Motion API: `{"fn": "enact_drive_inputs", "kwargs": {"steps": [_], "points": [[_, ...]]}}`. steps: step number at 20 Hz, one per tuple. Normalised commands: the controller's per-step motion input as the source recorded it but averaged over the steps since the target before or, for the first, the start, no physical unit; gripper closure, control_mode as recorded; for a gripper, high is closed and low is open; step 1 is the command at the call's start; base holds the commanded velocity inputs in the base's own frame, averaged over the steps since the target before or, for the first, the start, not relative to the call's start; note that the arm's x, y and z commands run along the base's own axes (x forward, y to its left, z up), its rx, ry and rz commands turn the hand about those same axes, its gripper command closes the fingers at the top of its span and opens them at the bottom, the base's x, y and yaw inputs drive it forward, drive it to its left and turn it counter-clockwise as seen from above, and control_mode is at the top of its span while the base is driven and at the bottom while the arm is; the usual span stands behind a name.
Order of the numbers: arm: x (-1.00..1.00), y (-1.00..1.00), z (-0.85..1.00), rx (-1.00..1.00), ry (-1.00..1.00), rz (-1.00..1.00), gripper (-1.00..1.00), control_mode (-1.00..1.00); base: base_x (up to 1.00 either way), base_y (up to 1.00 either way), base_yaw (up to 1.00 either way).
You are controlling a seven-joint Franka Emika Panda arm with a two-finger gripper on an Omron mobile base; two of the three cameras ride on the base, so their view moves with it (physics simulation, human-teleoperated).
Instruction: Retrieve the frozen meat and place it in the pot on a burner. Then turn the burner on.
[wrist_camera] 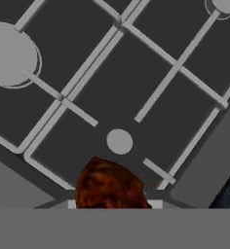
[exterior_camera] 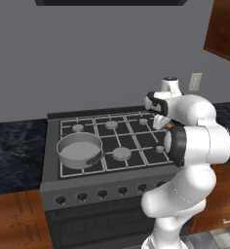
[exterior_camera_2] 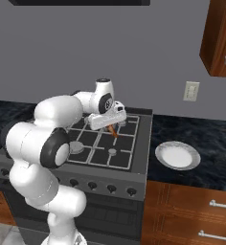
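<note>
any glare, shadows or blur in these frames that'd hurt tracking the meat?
Left base view: flat, even light, the pot crisp. Right base view: the frozen meat small but sharp under the gripper. Hand view: soft and pixelated, the meat a mottled blob, no glare.

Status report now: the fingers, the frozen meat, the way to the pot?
Fingers shut on the frozen meat, above the stove's right side. Pot on the front-left burner, nothing in it. Nothing between them.

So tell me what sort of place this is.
A simulated home kitchen, most likely: a gas stove with a grey pot on one burner, dark stone counter holding a white plate, and wooden cabinets.
</note>
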Motion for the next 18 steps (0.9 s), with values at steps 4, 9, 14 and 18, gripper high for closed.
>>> {"fn": "enact_drive_inputs", "kwargs": {"steps": [4, 9, 14, 18], "points": [[0.0, 0.77, 0.57, -0.1, 0.36, 0.21, 1.0, -1.0, 0.0, 0.0, 0.0], [0.0, 0.82, 0.39, -0.15, 0.39, 0.2, 1.0, -1.0, 0.0, 0.0, 0.0], [0.0, 0.74, 0.03, -0.08, 0.14, 0.21, 1.0, -1.0, 0.0, 0.0, 0.0], [0.0, 0.64, -0.06, 0.0, -0.01, 0.22, 1.0, -1.0, 0.0, 0.0, 0.0]]}}
